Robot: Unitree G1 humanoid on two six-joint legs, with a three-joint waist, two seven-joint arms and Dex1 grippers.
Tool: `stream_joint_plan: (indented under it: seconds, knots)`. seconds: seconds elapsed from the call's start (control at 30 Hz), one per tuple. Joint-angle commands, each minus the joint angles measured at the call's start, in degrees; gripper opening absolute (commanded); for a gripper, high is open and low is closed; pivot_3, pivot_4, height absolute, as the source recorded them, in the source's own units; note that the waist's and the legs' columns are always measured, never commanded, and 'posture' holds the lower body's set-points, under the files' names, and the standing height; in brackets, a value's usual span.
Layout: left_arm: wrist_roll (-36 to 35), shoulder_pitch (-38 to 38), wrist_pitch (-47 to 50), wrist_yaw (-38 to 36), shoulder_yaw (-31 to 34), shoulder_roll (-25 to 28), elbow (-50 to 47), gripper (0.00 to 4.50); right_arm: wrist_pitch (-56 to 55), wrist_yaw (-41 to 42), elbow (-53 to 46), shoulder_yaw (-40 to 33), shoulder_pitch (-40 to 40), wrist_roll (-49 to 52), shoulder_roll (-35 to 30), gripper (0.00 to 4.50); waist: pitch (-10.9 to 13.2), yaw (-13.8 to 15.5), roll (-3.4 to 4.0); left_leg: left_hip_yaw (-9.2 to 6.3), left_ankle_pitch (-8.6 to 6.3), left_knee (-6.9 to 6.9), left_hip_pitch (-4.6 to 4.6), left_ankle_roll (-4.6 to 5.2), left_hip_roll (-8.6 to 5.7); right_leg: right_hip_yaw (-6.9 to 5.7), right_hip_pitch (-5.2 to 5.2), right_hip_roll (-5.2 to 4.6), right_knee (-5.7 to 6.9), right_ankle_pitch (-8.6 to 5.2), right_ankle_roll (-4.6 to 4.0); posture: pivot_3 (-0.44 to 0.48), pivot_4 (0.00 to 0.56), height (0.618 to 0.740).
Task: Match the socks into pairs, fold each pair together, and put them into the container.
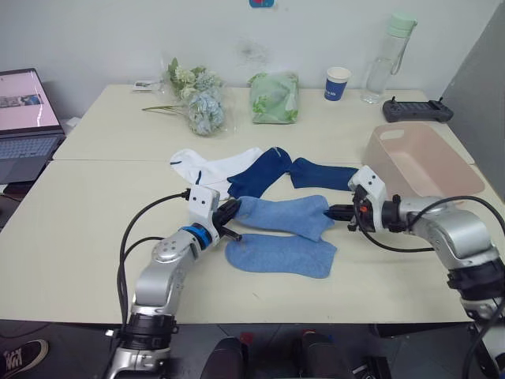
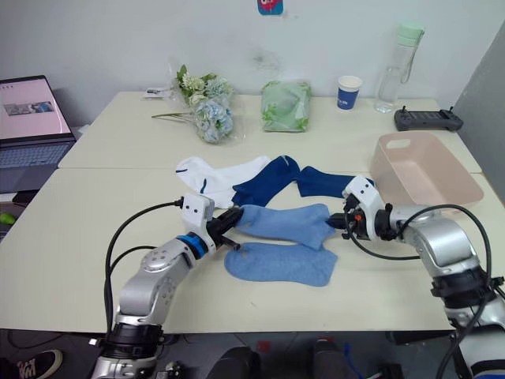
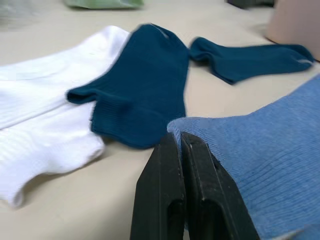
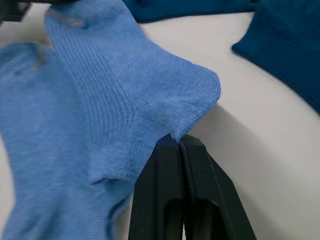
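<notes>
No readable writing anywhere; the cup [image 1: 338, 83] has a white mark on blue, too small to read. Tub [image 1: 430, 162] sits just past my right gripper [image 1: 341, 212] on its outer side, nothing visible inside. Bottle [image 1: 389, 57] near the cup looks clear, contents can't tell. Green bag [image 1: 274, 98] is far ahead of both grippers.

Left gripper [image 1: 234, 218] is clamped on one end of the upper blue sock [image 1: 286, 215]; right gripper is pinched on its other end, cuff corner between the fingers. Sock spans between my two grippers. Second blue sock [image 1: 280, 254] lies just under it, nearer me. Navy socks [image 1: 259, 173] and white socks [image 1: 207, 168] lie just beyond my left gripper, overlapping.
</notes>
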Motion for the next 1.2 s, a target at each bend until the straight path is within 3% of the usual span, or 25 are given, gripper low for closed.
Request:
stream_joint_plan:
  seconds: [0.03, 0.2, 0.3, 0.33, 0.4, 0.5, 0.63, 0.73, 0.87, 1.03, 1.2]
  knots:
    - [1.9, 0.2, -3.6, 2.4, -0.7, -0.8, -1.1, 0.04, -5.3, 2.1, 4.1, 1.3, -2.7, -3.7, 0.2, 0.00, 0.0, 0.0, 0.00, 0.01, 0.00, 0.00, 0.00, 0.00, 0.00, 0.00, 0.00, 0.00, 0.00, 0.00, 0.00, 0.000, 0.150, 0.740]
    - [3.0, -0.1, -4.7, 2.9, -1.5, -0.7, 1.0, 0.04, -10.7, 2.2, 9.0, 2.1, -3.7, -7.6, 2.3, 0.00, 0.0, 0.0, 0.00, 0.02, 0.01, 0.00, 0.00, -0.01, -0.01, 0.00, 0.00, -0.01, 0.00, 0.00, 0.00, 0.000, 0.150, 0.740]
    - [3.6, -0.8, -5.9, 2.8, -1.5, -0.3, 3.3, 0.00, -13.9, 0.6, 11.0, 1.1, -3.9, -9.3, 3.9, 0.64, 0.0, 0.0, 0.00, 0.02, 0.02, 0.00, 0.01, -0.05, 0.00, 0.01, -0.01, 0.00, 0.02, 0.00, 0.00, 0.000, 0.150, 0.740]
    - [4.0, -1.2, -6.3, 2.8, -1.5, -0.1, 4.1, 0.35, -14.8, 0.2, 11.2, 0.6, -3.9, -9.8, 4.2, 1.02, 0.0, 0.0, 0.00, 0.02, 0.05, -0.01, 0.00, -0.10, 0.00, 0.00, -0.02, 0.00, 0.02, 0.00, 0.00, 0.000, 0.150, 0.740]
    - [3.9, -1.8, -6.7, 2.6, -1.0, 0.3, 5.1, 0.65, -16.3, -0.8, 11.0, -0.4, -3.5, -10.5, 4.3, 1.61, 0.0, 0.0, 0.00, 0.02, 0.07, 0.00, 0.00, -0.13, -0.01, 0.00, -0.02, -0.01, 0.01, 0.00, 0.00, 0.000, 0.150, 0.740]
    - [3.0, -2.1, -6.2, 1.6, 0.1, 1.6, 5.0, 1.65, -19.0, -0.4, 8.8, -1.9, -2.1, -10.6, 3.5, 2.68, 0.0, 0.0, 0.00, 0.01, 0.08, 0.00, -0.02, -0.15, -0.01, 0.00, -0.02, -0.01, 0.00, 0.00, 0.00, 0.000, 0.150, 0.740]
    - [-0.5, -0.8, -5.0, -4.7, 1.5, 6.2, 2.1, 2.89, -20.3, 4.4, 1.3, -3.7, 1.6, -7.8, 1.8, 2.68, 0.0, 0.0, 0.00, 0.00, 0.09, -0.02, -0.02, -0.17, 0.01, -0.01, -0.02, -0.01, 0.00, 0.00, 0.00, 0.000, 0.150, 0.740]
    - [1.3, 0.9, -11.0, -15.7, -1.4, 15.1, 1.3, 2.89, -26.3, 9.8, -4.1, -1.0, 5.6, -9.7, -1.5, 2.68, 0.0, -0.2, 0.02, 0.00, 0.07, -0.10, 0.01, -0.14, 0.04, -0.01, -0.03, 0.01, 0.00, 0.00, 0.00, 0.000, 0.150, 0.740]
    - [6.3, -1.0, -22.1, -23.6, -5.7, 22.3, 5.1, 2.89, -34.6, 11.3, -4.8, 3.0, 6.3, -15.3, -2.2, 2.68, 0.0, -0.1, 0.02, 0.02, 0.01, -0.07, 0.07, -0.02, 0.00, -0.01, 0.03, -0.01, -0.02, 0.00, -0.01, 0.000, 0.150, 0.740]
    - [13.3, -5.1, -32.0, -24.5, -9.6, 24.6, 13.4, 2.89, -41.2, 10.4, -1.7, 6.2, 5.6, -21.0, -1.1, 2.68, 0.0, -0.1, 0.02, 0.03, 0.02, -0.07, 0.05, -0.04, -0.01, -0.03, 0.01, 0.00, -0.06, 0.00, -0.01, 0.000, 0.150, 0.740]
    - [16.4, -7.3, -37.0, -24.7, -12.1, 23.5, 18.2, 2.89, -45.3, 9.3, 2.6, 7.3, 4.7, -24.8, 0.6, 2.68, 0.0, -0.1, 0.02, 0.04, 0.02, -0.07, 0.03, -0.04, -0.01, -0.05, -0.01, 0.02, -0.04, 0.00, -0.01, 0.000, 0.150, 0.740]
